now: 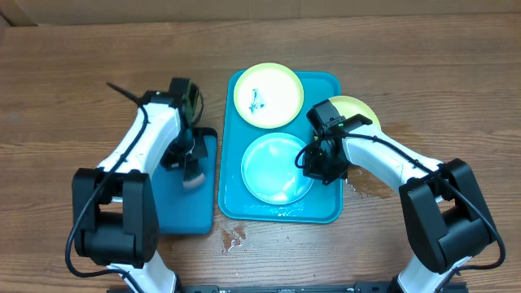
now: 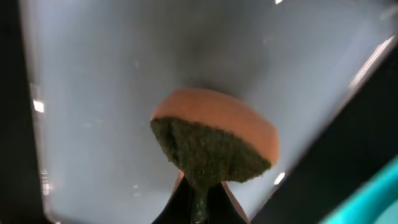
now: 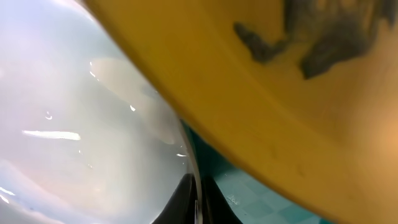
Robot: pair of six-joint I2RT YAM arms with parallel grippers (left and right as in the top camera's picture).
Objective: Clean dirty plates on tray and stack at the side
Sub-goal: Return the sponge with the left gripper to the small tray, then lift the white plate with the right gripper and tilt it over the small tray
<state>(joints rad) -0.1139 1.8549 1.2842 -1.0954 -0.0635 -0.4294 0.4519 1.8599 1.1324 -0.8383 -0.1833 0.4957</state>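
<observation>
The turquoise tray (image 1: 326, 207) holds a yellow-green plate (image 1: 269, 94) with a dark smear at the back and a pale blue plate (image 1: 273, 167) in front. My right gripper (image 1: 317, 167) is shut on the blue plate's right rim; the right wrist view shows the rim (image 3: 193, 168) pinched between the gripper (image 3: 199, 190) fingers, with a smeared yellow plate (image 3: 298, 93) close above. A second yellow-green plate (image 1: 362, 107) lies across the tray's right edge, partly hidden by that arm. My left gripper (image 2: 199, 190) is shut on an orange-and-green sponge (image 2: 211, 143) over the small tray.
A smaller dark blue tray (image 1: 183, 216) lies left of the turquoise one, under my left gripper (image 1: 193, 167). Wet spots mark the wood table in front of the trays (image 1: 232, 236) and beside my right arm (image 1: 358, 187). Bare tabletop surrounds both trays.
</observation>
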